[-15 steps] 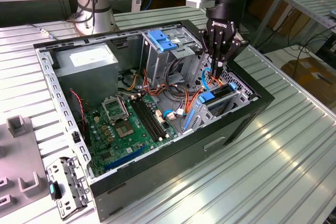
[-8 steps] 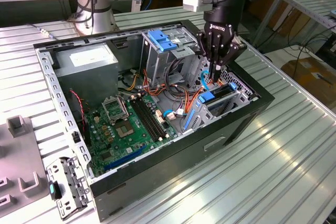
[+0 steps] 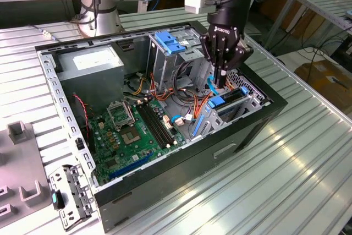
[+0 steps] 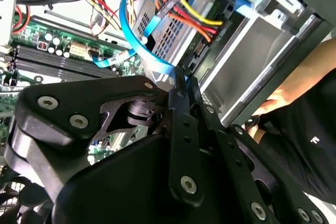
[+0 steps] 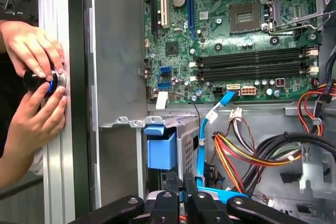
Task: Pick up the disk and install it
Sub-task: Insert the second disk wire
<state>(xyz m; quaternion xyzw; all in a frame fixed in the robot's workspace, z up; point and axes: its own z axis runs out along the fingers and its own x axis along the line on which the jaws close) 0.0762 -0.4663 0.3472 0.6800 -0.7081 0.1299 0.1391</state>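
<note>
The disk (image 3: 234,102) sits in its bay at the centre right of the exterior view, inside the open computer case (image 3: 242,136) on the counter (image 3: 308,169). My pincer (image 3: 220,80) hangs just above it, fingers closed on a blue cable (image 3: 209,85).

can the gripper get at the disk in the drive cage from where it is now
Not yet. The gripper hangs right over the drive cage, and the disk with its blue rails lies just below it. But a light blue cable is held between the fingertips.
</note>
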